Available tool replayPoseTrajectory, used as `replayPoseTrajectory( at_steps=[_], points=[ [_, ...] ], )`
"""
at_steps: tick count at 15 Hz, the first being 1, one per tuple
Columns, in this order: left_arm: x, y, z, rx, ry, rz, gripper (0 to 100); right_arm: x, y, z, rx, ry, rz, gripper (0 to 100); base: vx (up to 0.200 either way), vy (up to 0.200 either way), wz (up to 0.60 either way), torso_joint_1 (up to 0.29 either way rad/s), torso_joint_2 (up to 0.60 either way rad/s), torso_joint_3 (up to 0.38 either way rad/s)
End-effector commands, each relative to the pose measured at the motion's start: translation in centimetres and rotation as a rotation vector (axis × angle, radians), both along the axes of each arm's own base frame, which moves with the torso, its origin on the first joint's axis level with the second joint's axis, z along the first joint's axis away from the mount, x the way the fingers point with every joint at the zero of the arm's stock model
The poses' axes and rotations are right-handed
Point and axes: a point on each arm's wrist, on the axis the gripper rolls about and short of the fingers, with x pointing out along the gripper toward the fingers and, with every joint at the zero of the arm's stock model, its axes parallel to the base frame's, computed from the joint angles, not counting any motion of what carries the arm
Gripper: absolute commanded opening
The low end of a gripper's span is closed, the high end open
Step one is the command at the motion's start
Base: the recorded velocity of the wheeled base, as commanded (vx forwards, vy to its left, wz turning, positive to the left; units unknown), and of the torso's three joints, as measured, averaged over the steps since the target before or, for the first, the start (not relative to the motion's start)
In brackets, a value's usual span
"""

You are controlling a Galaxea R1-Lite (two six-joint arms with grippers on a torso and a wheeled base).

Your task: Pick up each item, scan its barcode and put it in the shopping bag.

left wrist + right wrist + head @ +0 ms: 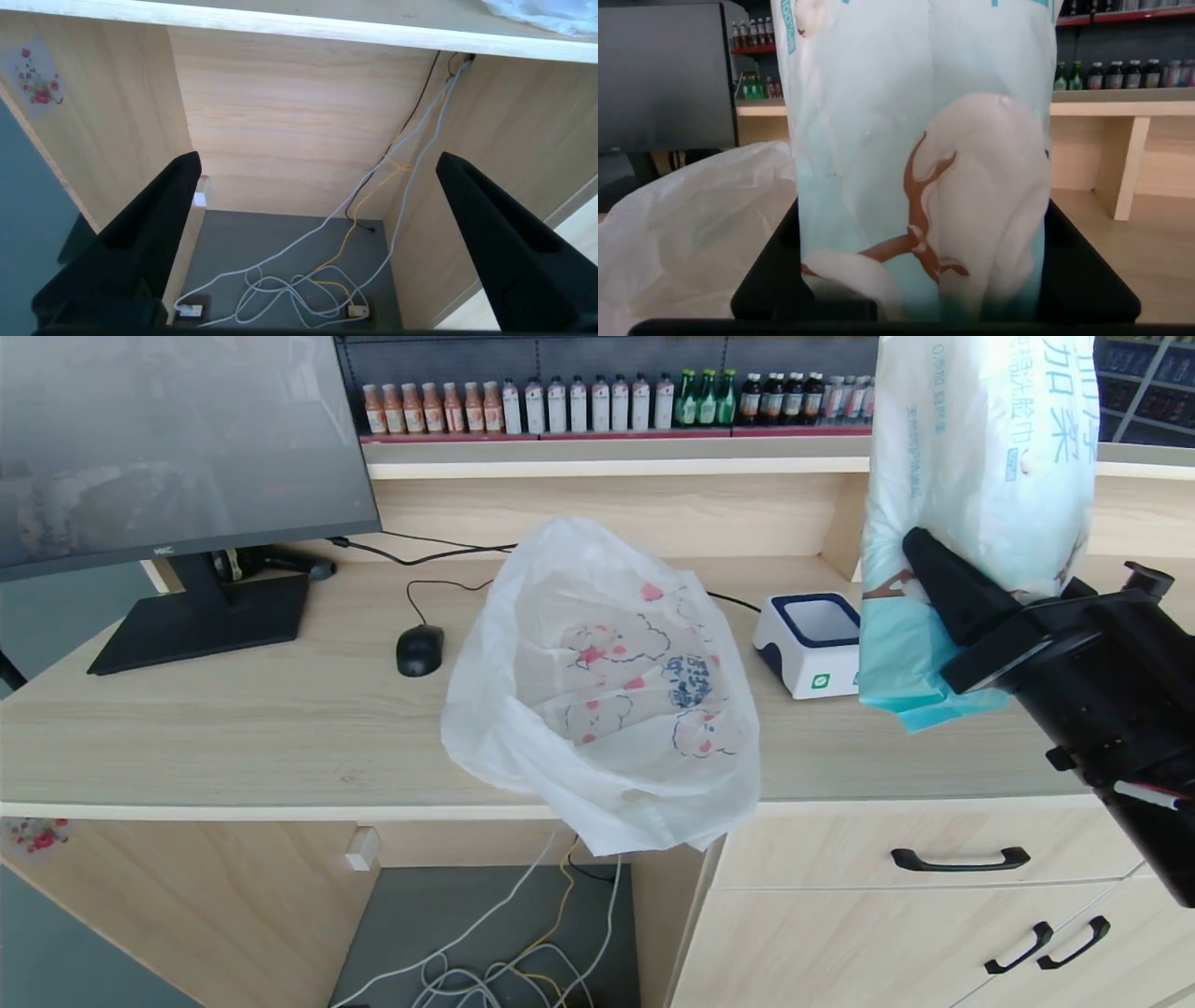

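A tall pale blue and white soft pack (980, 448) hangs in the air at the right, above the counter and just right of the scanner (810, 644). My right gripper (1004, 583) is shut on its lower part; in the right wrist view the pack (924, 140) sits between the black fingers (1083, 271). The white shopping bag (607, 681) with cartoon prints lies open mid-counter, its bottom hanging over the front edge. The bag (691, 215) lies left of the held pack. My left gripper (318, 243) is open, low down, facing the recess under the counter.
A monitor (177, 439) and a black mouse (420, 651) occupy the counter's left part. Loose cables (308, 289) lie on the floor under the counter. Drawers with black handles (960, 861) are below at the right. A shelf of bottles (616, 403) runs behind.
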Motion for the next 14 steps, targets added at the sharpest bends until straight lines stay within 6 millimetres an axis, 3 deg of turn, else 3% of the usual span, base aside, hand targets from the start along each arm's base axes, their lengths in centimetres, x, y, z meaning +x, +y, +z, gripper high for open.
replayPoseTrajectory(
  at_steps=[1, 6, 14],
  points=[
    [0.0, 0.0, 0.0, -0.001, 0.000, 0.000, 100, 0.8, 0.8, -0.2, -0.005, 0.008, 0.012, 0, 0.000, 0.200, 0.00, 0.007, 0.00, 0.002],
    [0.0, 0.0, 0.0, 0.000, 0.000, 0.000, 100, 2.6, 2.3, -0.5, -0.011, 0.019, 0.026, 0, 0.000, 0.200, 0.00, -0.001, 0.00, 0.001],
    [0.0, 0.0, 0.0, 0.003, 0.000, -0.002, 100, 5.8, 4.2, -1.6, -0.025, 0.044, 0.026, 0, 0.000, 0.000, 0.00, 0.000, 0.00, 0.000]
  ],
)
